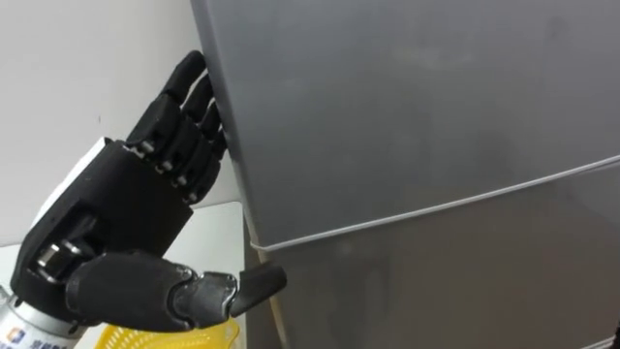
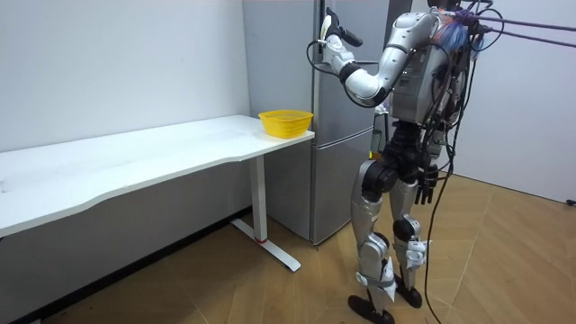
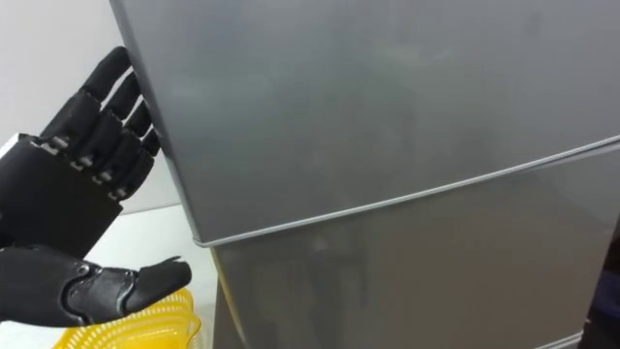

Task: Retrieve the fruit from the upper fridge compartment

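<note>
The grey fridge (image 2: pixel 346 117) stands right in front of me with both doors closed. Its upper door (image 1: pixel 417 107) meets the lower door (image 1: pixel 465 281) at a thin seam. My left hand (image 1: pixel 126 213) is raised at the upper door's left edge. Its fingers (image 1: pixel 189 107) are nearly straight and rest against that edge, and the thumb points toward the seam. Nothing is in the hand. In the room view I stand upright facing the fridge, my left hand (image 2: pixel 331 36) is up at the door and my right hand (image 2: pixel 425 187) hangs by my side.
A yellow mesh basket (image 2: pixel 285 121) sits on the end of the long white table (image 2: pixel 162 153) just left of the fridge, below my left hand. White wall lies behind the table. Wooden floor spreads out behind me.
</note>
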